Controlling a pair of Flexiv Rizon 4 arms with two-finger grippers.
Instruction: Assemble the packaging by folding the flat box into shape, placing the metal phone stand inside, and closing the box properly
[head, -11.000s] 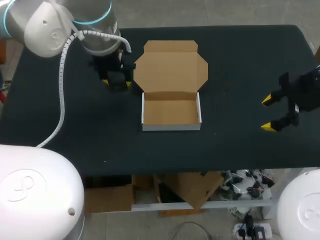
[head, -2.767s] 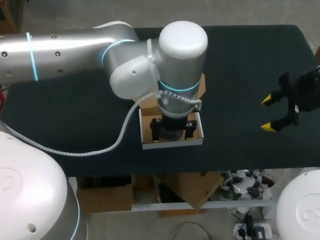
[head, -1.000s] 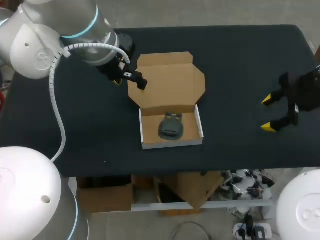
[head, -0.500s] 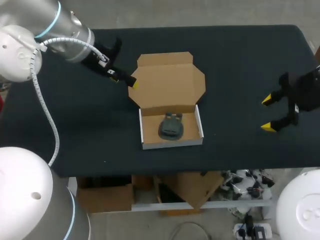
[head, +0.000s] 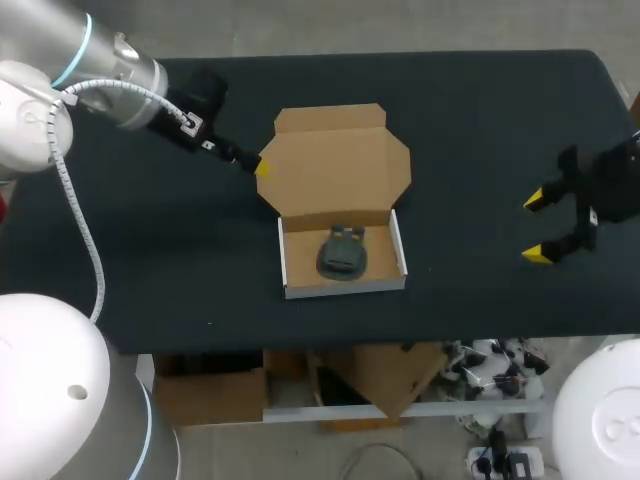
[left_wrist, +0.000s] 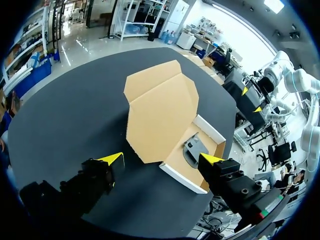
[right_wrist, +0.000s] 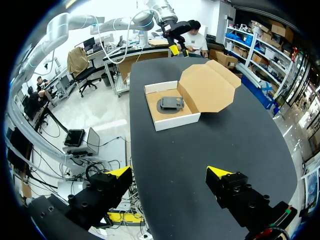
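Observation:
The cardboard box (head: 343, 262) stands folded at the table's middle, its white-walled tray open upward. The lid (head: 338, 162) lies flat behind the tray. A dark grey metal phone stand (head: 343, 252) lies inside the tray. My left gripper (head: 250, 162) hovers open at the lid's left corner with nothing in it. From the left wrist, the lid (left_wrist: 160, 112) and the stand (left_wrist: 192, 147) lie ahead of the gripper (left_wrist: 161, 159). My right gripper (head: 540, 226) hangs open and empty far to the right. Its wrist view shows the gripper (right_wrist: 170, 172) well back from the box (right_wrist: 172, 112) and stand (right_wrist: 170, 104).
The black table (head: 480, 120) carries only the box. Its front edge runs just below the tray, and bare surface lies on both sides of the box.
My left arm has swung back toward the left, its gripper staying open by the lid's left corner. The stand, box and right arm have not moved.

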